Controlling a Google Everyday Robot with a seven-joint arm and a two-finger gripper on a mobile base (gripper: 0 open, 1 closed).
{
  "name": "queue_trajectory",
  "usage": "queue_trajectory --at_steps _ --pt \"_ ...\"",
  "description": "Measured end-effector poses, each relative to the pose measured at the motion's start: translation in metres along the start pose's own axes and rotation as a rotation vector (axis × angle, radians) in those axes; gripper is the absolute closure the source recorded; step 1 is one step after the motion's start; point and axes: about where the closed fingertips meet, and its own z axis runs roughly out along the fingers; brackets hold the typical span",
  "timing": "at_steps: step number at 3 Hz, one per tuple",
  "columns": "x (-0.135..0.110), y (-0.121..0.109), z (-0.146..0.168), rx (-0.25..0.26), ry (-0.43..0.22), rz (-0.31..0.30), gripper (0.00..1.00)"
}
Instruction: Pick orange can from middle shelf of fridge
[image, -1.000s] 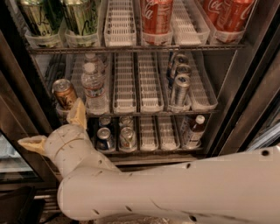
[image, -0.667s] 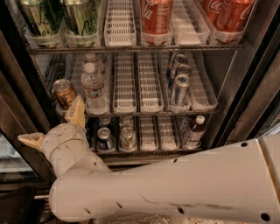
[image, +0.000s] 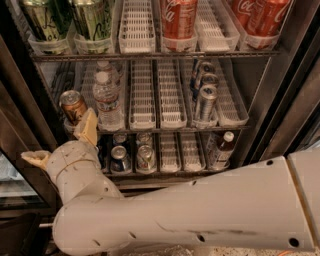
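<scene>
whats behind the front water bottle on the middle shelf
A second water bottle; anything further back is hidden. The tool, open, sits just below the orange can.

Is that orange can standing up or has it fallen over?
Upright: the orange can stands on the middle shelf, silver lid up. The open gripper is just below it, not holding it.

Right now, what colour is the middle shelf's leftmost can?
That can is copper-orange with a silver lid, camera view; the gripper, jaws open, sits just below it.
</scene>
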Motion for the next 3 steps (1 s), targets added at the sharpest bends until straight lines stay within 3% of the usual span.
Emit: queue_trajectory --at_steps 3 --pt "0.004 -0.017 0.015 0.173 -0.046 -0.023 0.03"
